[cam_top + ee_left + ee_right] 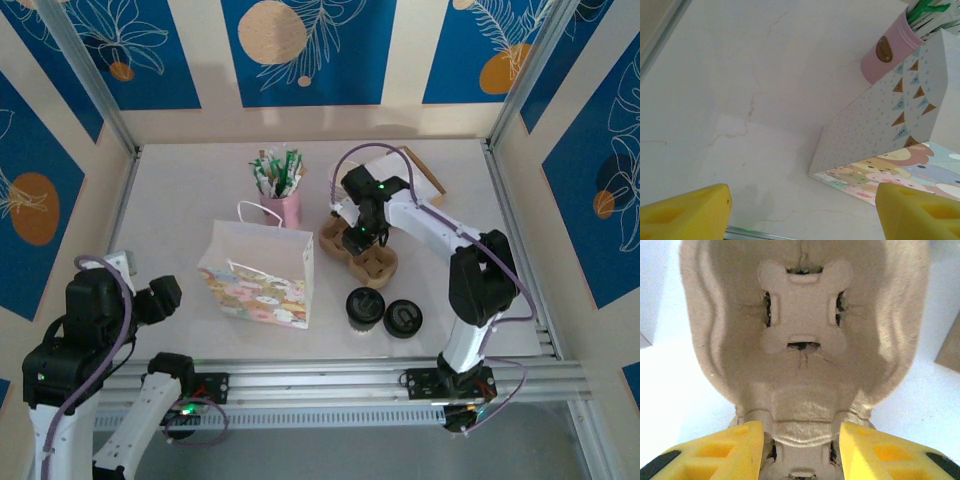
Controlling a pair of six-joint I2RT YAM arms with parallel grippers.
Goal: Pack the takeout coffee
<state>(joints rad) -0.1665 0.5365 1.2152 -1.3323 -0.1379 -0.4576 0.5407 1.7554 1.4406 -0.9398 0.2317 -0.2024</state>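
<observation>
Our left gripper [802,212] hangs wide open by the table's [180,200] near-left corner. The bag [258,272] stands mid-table. The takeout coffee [365,307] sits right of it near the front edge, unpacked. Our right gripper [801,440] narrowly pinches the pulp carrier [800,340]; all packing remains.

The cup carrier [800,340] is showing rough, matt paper pulp, fibrous and cracking at its slots. The pads [715,455] of the right claw [800,452] are looking like matt yellow foam. The bag [880,130] is showing smooth printed paper, the tabletop [740,75] is gleaming faintly, smooth and marble-veined, and the coffee cup [365,306] is shining slightly on its black plastic top.
</observation>
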